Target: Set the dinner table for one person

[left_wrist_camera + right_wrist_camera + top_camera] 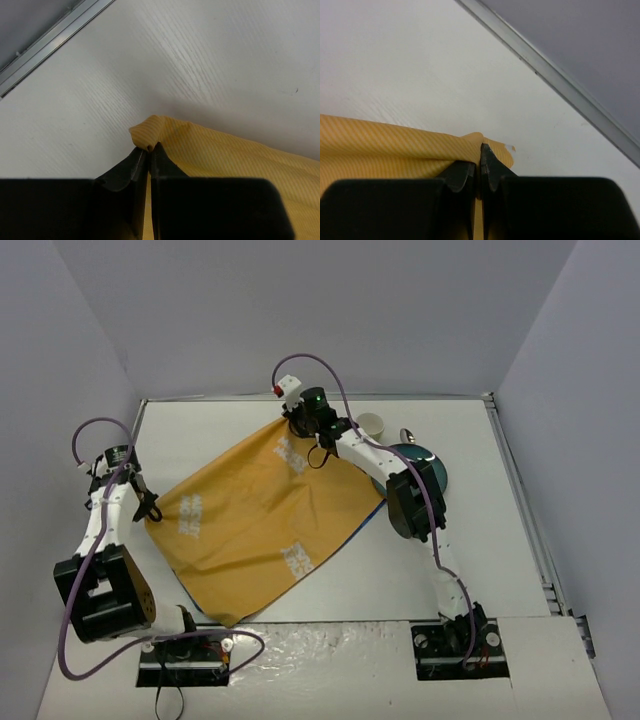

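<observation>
- The left end effector [148, 147] is pinching the left corner of the orange placemat [255, 525], jaws closed on the cloth
- The right end effector [481, 150] is gripping the far corner, jaws closed on it too
- The placemat is lying skewed on the white worktop [400, 580], which is spreading under the 2 arms
- A teal plate [432, 470], cup [372, 424] and spoon [407, 434] are sitting right of the placemat
</observation>
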Controlling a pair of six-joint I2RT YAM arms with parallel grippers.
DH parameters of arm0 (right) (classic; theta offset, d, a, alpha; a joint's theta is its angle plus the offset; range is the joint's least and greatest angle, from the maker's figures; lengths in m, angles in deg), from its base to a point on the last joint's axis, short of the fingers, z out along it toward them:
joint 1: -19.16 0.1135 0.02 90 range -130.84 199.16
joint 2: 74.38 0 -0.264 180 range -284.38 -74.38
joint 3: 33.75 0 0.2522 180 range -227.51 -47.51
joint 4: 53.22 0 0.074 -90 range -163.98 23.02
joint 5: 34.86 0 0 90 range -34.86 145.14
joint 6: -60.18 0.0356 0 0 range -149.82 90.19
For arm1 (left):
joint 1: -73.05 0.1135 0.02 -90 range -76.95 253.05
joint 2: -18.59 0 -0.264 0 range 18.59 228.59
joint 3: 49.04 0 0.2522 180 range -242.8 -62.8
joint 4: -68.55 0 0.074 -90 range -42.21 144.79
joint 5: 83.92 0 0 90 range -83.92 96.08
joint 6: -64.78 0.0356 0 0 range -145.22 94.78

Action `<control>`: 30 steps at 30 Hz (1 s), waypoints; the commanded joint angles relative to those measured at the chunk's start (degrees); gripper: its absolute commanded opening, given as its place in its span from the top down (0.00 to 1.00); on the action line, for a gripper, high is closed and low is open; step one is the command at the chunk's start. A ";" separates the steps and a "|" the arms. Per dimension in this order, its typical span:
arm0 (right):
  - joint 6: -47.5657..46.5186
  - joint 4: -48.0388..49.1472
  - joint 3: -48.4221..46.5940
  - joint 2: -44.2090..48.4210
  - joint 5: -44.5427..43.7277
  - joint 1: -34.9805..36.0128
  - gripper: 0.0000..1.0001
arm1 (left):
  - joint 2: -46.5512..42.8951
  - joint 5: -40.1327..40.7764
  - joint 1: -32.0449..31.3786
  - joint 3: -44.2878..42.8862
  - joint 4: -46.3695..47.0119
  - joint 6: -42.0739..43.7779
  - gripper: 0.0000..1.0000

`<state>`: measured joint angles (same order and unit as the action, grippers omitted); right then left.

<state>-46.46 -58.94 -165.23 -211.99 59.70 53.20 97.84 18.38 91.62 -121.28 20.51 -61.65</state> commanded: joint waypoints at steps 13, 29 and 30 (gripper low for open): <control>-0.85 14.20 -13.76 -4.80 -5.87 0.06 0.32 | 10.92 -1.58 5.24 -13.49 9.49 -1.37 0.69; 20.90 -0.83 31.81 34.11 -6.72 -2.01 0.25 | 2.34 -17.05 -1.74 -13.65 1.68 1.14 0.05; 23.82 -1.28 34.00 35.27 -7.10 -2.16 0.26 | 2.45 -17.30 -3.18 -12.57 1.99 1.29 0.06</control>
<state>-34.47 -59.28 -140.70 -184.15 54.81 51.53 102.16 5.96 92.77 -137.14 22.93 -61.61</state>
